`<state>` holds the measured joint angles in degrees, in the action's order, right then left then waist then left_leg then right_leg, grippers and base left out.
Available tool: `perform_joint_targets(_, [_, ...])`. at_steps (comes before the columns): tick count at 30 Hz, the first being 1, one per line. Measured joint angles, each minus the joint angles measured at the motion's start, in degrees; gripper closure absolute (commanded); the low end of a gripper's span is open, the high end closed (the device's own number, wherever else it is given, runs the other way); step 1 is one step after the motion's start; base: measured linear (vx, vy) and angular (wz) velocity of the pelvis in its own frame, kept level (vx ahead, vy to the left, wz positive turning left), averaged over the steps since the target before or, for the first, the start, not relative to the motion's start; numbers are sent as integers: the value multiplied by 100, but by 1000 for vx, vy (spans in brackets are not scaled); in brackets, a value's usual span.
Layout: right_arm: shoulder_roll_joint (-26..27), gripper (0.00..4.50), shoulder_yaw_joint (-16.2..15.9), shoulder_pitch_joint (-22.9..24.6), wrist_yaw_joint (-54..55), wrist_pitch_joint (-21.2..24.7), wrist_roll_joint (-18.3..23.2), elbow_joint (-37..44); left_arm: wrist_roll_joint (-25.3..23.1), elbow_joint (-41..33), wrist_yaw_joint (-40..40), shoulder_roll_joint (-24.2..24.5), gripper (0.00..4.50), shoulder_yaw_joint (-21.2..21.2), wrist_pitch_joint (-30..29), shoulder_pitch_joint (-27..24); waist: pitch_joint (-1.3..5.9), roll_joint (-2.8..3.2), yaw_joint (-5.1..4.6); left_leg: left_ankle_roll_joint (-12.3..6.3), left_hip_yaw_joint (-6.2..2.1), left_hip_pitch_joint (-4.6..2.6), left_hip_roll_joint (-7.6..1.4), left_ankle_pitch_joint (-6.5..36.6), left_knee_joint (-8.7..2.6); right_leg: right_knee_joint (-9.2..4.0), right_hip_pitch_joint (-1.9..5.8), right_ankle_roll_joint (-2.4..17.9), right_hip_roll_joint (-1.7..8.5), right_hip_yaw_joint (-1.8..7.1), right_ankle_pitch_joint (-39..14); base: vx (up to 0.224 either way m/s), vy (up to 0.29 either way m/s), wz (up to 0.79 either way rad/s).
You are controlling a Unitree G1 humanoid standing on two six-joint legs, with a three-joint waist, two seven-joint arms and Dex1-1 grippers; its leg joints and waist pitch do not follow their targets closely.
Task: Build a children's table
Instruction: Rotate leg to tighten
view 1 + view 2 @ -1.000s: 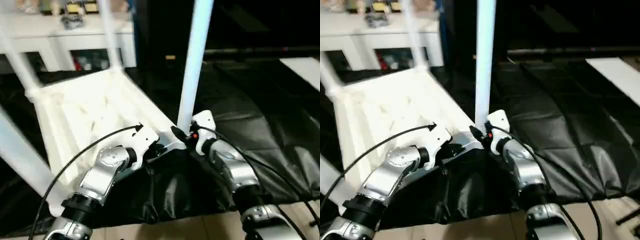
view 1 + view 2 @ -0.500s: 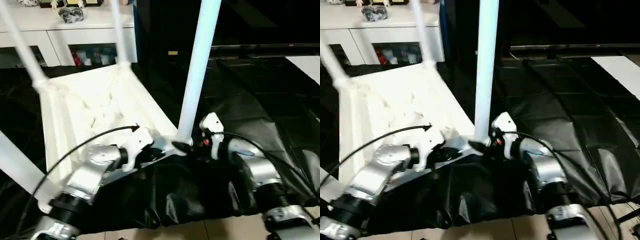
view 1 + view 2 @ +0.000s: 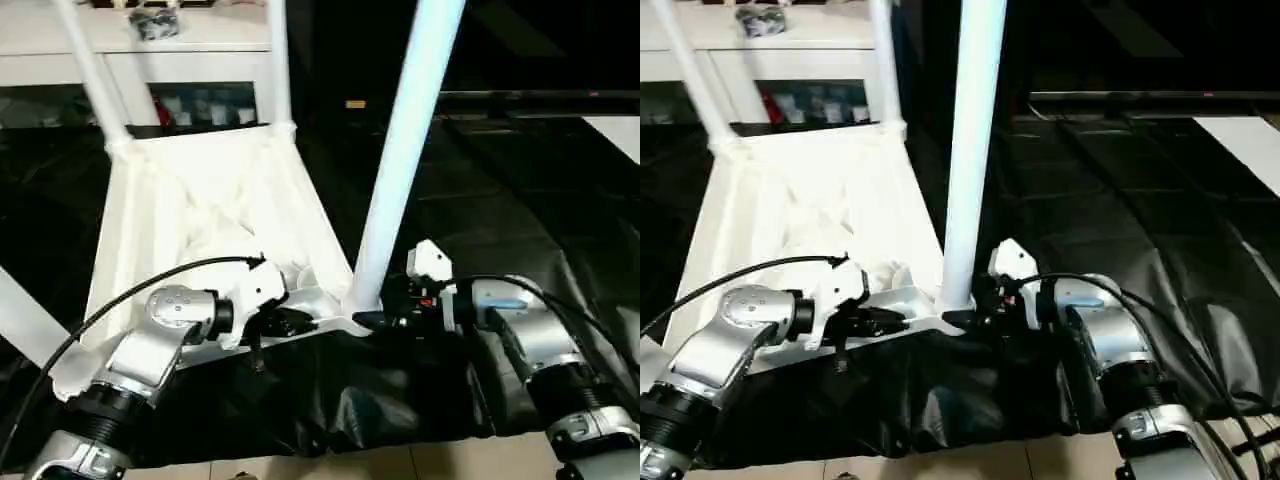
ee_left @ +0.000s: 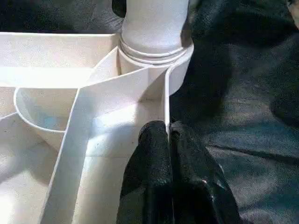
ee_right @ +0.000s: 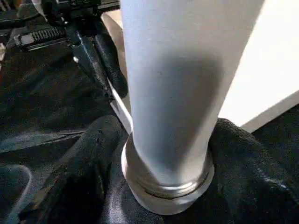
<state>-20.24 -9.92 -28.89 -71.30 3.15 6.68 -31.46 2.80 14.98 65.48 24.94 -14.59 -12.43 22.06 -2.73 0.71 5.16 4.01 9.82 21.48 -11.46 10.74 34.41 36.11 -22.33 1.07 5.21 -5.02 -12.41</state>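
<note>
Left gripper (image 4: 169,140) pinched shut on thin rim wall of tabletop (image 3: 200,200), which lies underside-up on black sheet (image 3: 520,200). Right gripper (image 5: 163,140) spread around base of near leg (image 3: 400,150), fingers either side at the corner socket (image 4: 154,56); whether it presses the leg, cannot tell. That leg stands seated. Far corners carry two more legs (image 3: 90,70); fourth at near left. Judged: nearly built, flipping upright remains.
</note>
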Motion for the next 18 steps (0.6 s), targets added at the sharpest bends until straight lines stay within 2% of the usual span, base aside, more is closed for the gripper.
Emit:
perform_joint_targets(5, [2,207,-1,2,-22,-16,8,-10,27,0,75,40,450,-12,0,-1,0,5,7,0,1,0,-1,0,1,0,0,0,0,-1,0,0,0,0])
perform_joint_targets(10, [2,230,-1,49,-27,-18,33,29,30,0,126,48,450,-19,0,-1,3,13,8,1,2,-3,-3,1,0,0,3,0,-1,-1,0,0,0,0])
perform_joint_targets(15, [-4,241,45,326,19,4,57,348,28,0,129,-39,450,-54,1,-12,6,20,39,0,2,-13,-3,1,0,-1,17,0,0,-1,-1,0,0,0])
perform_joint_targets(18, [96,243,110,405,356,-4,23,349,-64,54,-125,-153,450,-50,3,-18,7,18,34,2,5,-50,-3,2,-3,-2,50,0,1,-1,-1,0,0,0])
